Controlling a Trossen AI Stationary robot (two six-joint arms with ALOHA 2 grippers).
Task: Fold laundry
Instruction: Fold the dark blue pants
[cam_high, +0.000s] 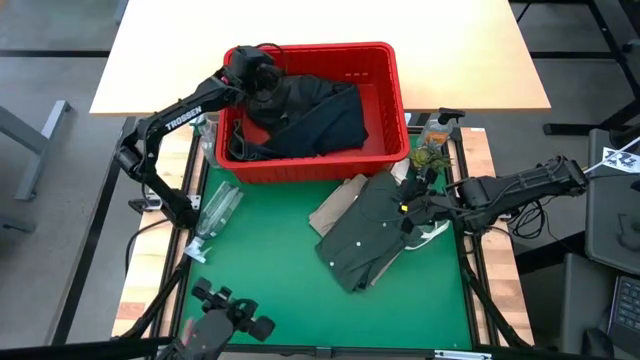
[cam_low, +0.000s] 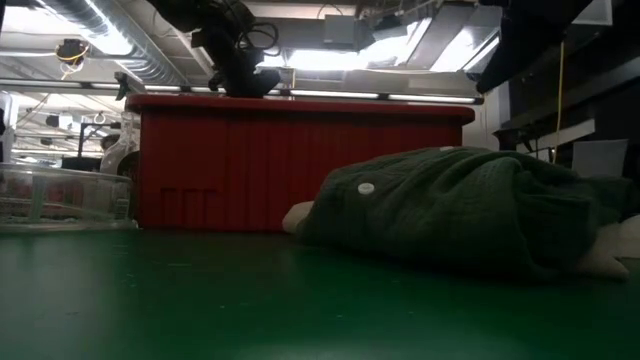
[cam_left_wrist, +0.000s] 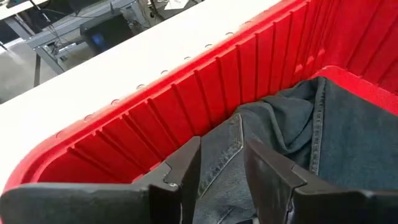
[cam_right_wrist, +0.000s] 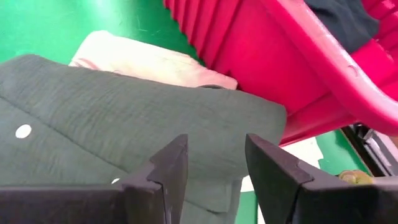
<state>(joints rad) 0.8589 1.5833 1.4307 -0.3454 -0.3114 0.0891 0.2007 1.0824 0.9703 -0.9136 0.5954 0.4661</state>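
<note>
Red slatted basket (cam_high: 385, 75) sits at the far side of the green worktop (cam_high: 270, 290), still holding dark blue jeans (cam_high: 320, 120) and black garments (cam_high: 290, 95). Olive-green buttoned shirt (cam_high: 375, 230) lies folded on the mat just in front of the basket, partly over a tan top (cam_high: 335, 205) that pokes out beside it. Clear plastic bottle (cam_high: 217, 207) lies at the mat's left edge. Step in hand, as I judge it: one shirt done, fetching the next piece from the basket. Left tool (cam_left_wrist: 221, 168) is inside the basket at its far-left corner, fingers apart with a gap between them, hovering just above denim, nothing clamped. Left arm reaches up from the left edge, elbow bent, wrist tipped down over the basket rim. Right tool (cam_right_wrist: 214, 165) is low over the right edge of the olive shirt, fingers apart, nothing visibly pinched; right arm stretches in nearly flat from the right side. Next move likely needs the left tool to drop onto a jeans fold, close on it, then lift clear of the basket wall without dragging the black pieces along. The right tool may need to back off from the shirt to leave room.
</note>
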